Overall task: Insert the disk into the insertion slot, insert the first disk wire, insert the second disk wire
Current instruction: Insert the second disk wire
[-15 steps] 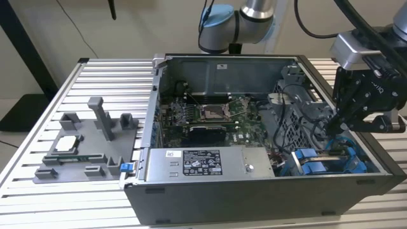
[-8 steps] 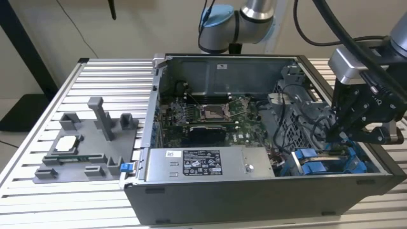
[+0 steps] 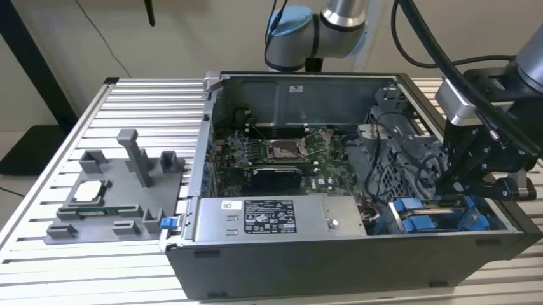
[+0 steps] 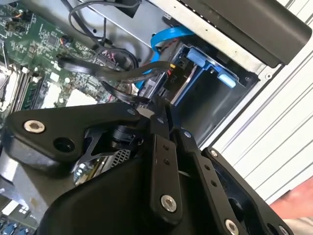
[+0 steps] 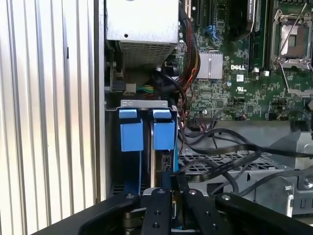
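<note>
Beside the pincer, an open computer case [image 3: 280,267] is seen on a slatted metal table [image 3: 144,108], with a green motherboard [image 3: 280,155] further in, a stickered grey power supply [image 3: 280,219] alongside, and a grey fixture [image 3: 119,190] well apart.

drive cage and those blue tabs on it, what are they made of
The drive cage looks like bare grey sheet metal, matte, with rows of punched holes. The blue tabs look like moulded plastic, with even bright colour, a smooth face and soft edges. That is judged by look alone.
</note>
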{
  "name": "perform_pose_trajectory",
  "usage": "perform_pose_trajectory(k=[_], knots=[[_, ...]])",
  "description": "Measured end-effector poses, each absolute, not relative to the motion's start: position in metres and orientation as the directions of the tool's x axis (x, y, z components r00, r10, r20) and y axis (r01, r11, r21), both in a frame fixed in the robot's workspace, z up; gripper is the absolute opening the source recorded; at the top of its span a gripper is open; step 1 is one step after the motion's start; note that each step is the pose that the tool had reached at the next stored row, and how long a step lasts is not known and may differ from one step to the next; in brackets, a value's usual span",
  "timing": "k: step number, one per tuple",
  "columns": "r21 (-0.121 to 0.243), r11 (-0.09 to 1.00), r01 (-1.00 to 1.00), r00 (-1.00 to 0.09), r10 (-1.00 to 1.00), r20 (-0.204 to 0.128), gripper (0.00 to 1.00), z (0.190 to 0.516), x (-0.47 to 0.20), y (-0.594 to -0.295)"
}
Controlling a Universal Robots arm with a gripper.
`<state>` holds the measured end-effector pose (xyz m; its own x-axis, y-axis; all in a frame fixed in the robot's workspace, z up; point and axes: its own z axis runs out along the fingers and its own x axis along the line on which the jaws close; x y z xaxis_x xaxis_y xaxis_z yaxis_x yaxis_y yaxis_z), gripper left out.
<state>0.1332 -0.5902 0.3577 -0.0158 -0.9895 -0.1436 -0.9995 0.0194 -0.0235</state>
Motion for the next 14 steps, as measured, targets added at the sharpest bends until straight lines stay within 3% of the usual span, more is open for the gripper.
perform_pose_trajectory(k=[14], knots=[[-0.05, 0.02, -0.999, -0.012, -0.989, -0.147, 0.0, 0.3463, 0.131, -0.5906]])
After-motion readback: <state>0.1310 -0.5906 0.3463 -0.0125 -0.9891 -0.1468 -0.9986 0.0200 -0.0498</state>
